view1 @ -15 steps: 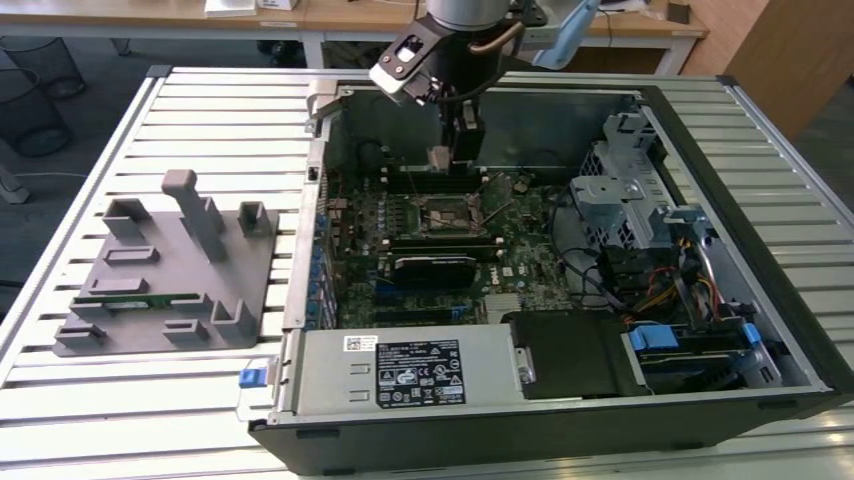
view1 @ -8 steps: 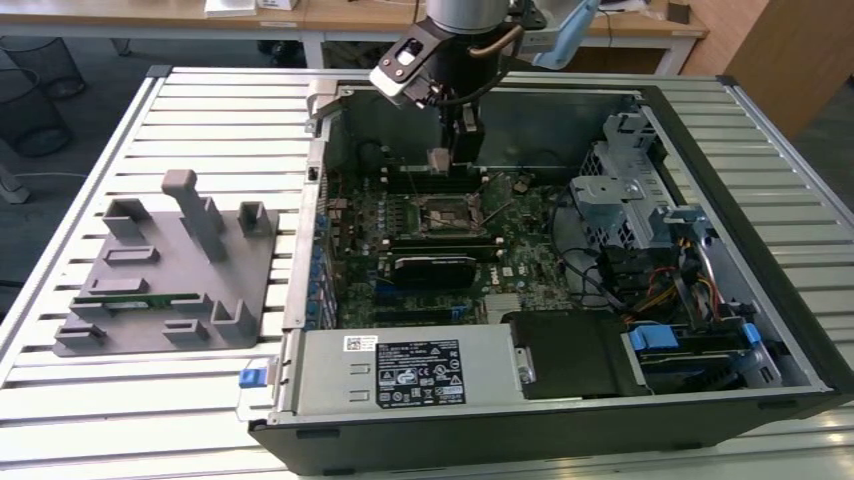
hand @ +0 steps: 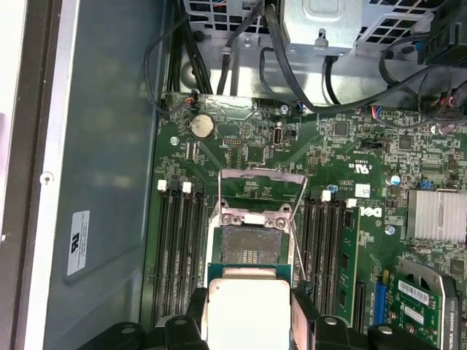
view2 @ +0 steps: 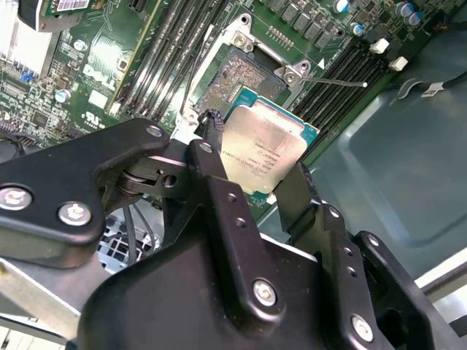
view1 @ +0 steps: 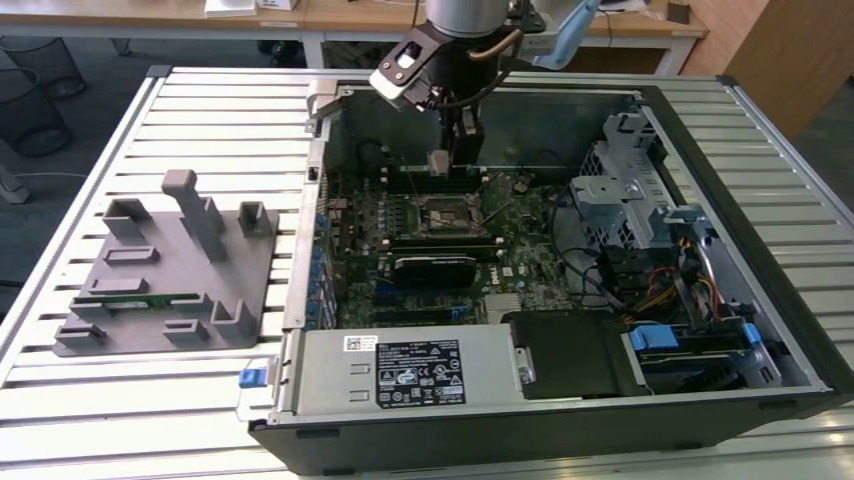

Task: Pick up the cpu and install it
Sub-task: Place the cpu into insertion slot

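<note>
Pincer [view1: 451,158] pinching the cpu [view1: 438,163] above the open socket [view1: 447,212].
In the second wrist view, matte black bolted fingers [view2: 219,189] are clamping opposite edges of the cpu [view2: 266,149], a flat square with a dull silver lid and a thin green rim, tilted. It is hanging clear of the socket [view2: 241,76], not seated; the socket's steel frame is lying open, showing a grainy contact field. The green motherboard [hand: 343,146] is sitting inside the dark metal case [view1: 534,120] on the ribbed counter [view1: 200,120].
</note>
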`<state>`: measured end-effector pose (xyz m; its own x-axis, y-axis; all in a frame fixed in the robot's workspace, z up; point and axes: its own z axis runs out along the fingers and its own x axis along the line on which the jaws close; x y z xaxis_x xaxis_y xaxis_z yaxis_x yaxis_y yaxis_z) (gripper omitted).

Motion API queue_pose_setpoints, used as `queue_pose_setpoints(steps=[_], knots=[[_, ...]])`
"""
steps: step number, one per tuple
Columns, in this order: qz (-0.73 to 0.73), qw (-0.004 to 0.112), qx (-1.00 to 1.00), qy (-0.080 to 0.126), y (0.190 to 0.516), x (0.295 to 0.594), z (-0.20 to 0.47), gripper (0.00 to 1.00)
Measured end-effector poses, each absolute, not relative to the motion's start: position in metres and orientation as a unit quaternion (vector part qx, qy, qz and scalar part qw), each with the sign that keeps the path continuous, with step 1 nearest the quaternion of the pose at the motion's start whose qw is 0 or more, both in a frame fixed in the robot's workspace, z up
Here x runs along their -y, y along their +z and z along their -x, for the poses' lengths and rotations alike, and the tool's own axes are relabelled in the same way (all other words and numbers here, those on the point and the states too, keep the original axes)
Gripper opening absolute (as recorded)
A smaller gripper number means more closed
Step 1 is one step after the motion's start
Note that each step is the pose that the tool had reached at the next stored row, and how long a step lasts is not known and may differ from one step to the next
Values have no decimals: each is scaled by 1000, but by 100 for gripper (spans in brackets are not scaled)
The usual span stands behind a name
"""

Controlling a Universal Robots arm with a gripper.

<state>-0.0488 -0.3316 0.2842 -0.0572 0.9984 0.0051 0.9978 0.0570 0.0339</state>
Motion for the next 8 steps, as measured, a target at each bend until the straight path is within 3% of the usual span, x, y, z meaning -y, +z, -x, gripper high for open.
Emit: queue_pose_setpoints(steps=[8], knots=[[-687,10,-727,14,281,332,49,53]])
